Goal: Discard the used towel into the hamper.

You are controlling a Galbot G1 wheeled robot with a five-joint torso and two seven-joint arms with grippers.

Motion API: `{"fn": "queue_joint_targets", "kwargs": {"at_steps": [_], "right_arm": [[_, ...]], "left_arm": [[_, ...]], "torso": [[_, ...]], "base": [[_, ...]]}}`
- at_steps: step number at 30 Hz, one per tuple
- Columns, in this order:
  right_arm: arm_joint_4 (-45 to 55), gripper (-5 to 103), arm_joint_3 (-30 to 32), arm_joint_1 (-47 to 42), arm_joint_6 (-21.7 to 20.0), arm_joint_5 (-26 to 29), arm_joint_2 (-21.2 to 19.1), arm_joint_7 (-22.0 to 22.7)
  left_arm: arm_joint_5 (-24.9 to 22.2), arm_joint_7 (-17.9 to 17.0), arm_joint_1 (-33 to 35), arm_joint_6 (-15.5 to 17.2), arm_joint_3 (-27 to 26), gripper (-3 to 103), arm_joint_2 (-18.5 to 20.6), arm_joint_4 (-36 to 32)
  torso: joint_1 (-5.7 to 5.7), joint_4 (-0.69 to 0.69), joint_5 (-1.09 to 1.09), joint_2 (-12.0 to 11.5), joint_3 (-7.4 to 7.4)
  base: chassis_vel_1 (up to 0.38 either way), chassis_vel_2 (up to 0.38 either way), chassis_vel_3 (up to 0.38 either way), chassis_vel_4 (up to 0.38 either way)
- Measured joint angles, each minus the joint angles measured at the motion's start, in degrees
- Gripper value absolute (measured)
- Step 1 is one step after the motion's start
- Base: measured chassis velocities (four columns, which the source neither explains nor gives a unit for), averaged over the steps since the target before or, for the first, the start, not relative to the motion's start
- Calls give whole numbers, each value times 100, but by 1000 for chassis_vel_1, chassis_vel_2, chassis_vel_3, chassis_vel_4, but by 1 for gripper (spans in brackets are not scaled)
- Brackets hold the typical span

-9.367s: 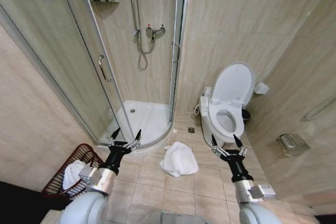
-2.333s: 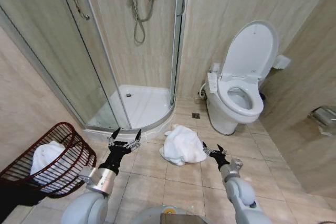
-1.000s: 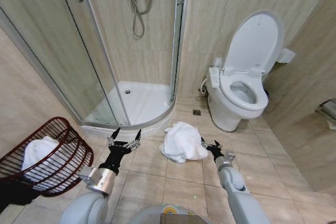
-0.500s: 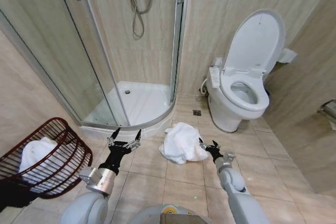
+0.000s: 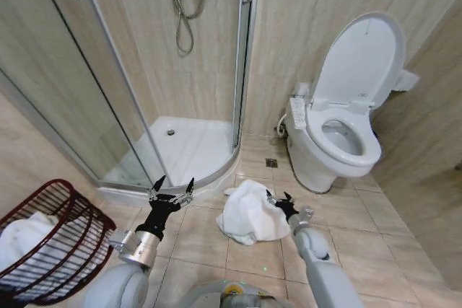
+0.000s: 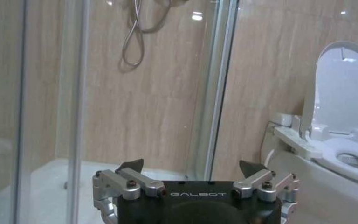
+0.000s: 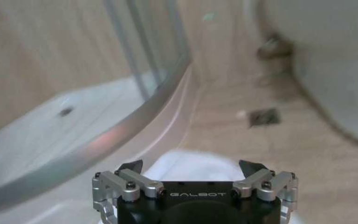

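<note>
The glass shower enclosure (image 5: pixel 137 91) takes up the upper left and centre of the head view, its curved white tray (image 5: pixel 180 153) meeting the tiled floor (image 5: pixel 368 243) along a rounded sill. The toilet (image 5: pixel 339 146) stands at the right of the frame with its lid (image 5: pixel 361 55) raised against the wall.

The hamper (image 5: pixel 54 239) sits at the lower left edge of the head view, a dark reddish-brown openwork basket lying tilted with its open mouth turned toward the upper left of the frame; its long axis runs from the lower left corner up toward the centre. A white towel (image 5: pixel 18 239) lies inside it, seen through the ribs.

The used towel (image 5: pixel 249 213) lies crumpled on the floor in the lower centre of the frame, just in front of the shower sill and well apart from the hamper. It is a loose heap, a little longer from upper right to lower left.

The right end effector (image 5: pixel 278 200) is at the towel's right edge, its dark fingers spread apart, touching or just above the cloth; which of the two cannot be told. In the right wrist view its fingertips (image 7: pixel 129 165) stand wide with white cloth between them.

The left end effector (image 5: pixel 172 187) hangs over the floor left of the towel, jaws wide open, holding nothing.
</note>
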Motion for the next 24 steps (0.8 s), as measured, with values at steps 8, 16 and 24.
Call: {"fn": "queue_joint_targets", "kwargs": {"at_steps": [8, 16, 24], "right_arm": [[-374, 100, -484, 391, -98, -135, 69, 173], [-756, 100, -767, 668, -432, 142, 73, 737], [-1455, 100, -771, 1016, -691, 731, 356, 1176]], "left_arm": [[0, 0, 1, 0, 0, 100, 0, 0], [0, 0, 0, 0, 0, 100, 0, 0], [0, 0, 0, 0, 0, 100, 0, 0]], "torso": [[2, 2, 2, 6, 4], [-8, 4, 2, -21, -11], [-10, 5, 1, -23, -12]], "base": [[35, -13, -28, 14], [8, 15, 22, 8], [0, 0, 0, 0]]}}
